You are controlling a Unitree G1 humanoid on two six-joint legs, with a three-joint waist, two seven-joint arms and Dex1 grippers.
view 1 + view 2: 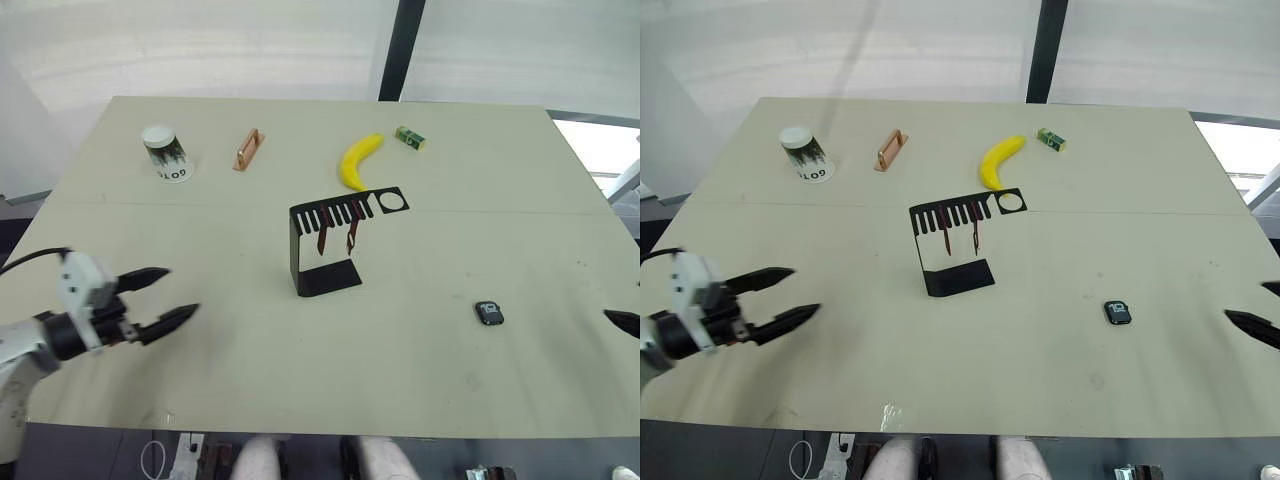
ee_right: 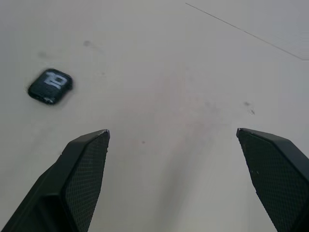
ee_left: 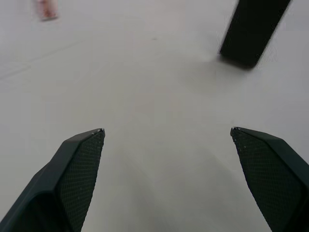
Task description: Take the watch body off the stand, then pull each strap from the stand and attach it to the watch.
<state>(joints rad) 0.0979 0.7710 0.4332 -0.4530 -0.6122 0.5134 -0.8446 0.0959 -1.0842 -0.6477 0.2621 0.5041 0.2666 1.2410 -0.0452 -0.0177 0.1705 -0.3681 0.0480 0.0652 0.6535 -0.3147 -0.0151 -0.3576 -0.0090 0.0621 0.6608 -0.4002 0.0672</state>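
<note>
Black sheet-metal stand (image 1: 322, 247) sits upright near the centre of the pale table (image 1: 470, 380), flat base toward the robot, comb-slotted top arm running toward the robot's right and ending in a round hole. Two maroon straps (image 1: 336, 234) hang side by side from slots in the comb, both still on the stand, lower ends clear of the base.

Watch body (image 1: 489, 313) is off the stand. It lies flat on the table to the right of the stand and nearer the robot, well apart from it. In the right wrist view its screen faces up with white digits showing.

Left gripper (image 1: 176, 294) hovers over the near-left part of the table, well apart from the stand, fingers spread wide and pointing toward the table centre, nothing between them. The left wrist view shows bare table between the two fingertips (image 3: 95, 140) and the stand's dark base ahead.

Right gripper (image 1: 1265, 308) is at the far right edge, only finger ends visible in the head views. In the right wrist view its jaws are wide apart and empty, the watch body ahead of them and off to one side, not touched.

Along the far side of the table: white paper cup (image 1: 164, 152), copper handle-like bar (image 1: 248, 150), banana (image 1: 359, 160), small green block (image 1: 411, 138). The banana's near end lies just behind the stand's top arm.
</note>
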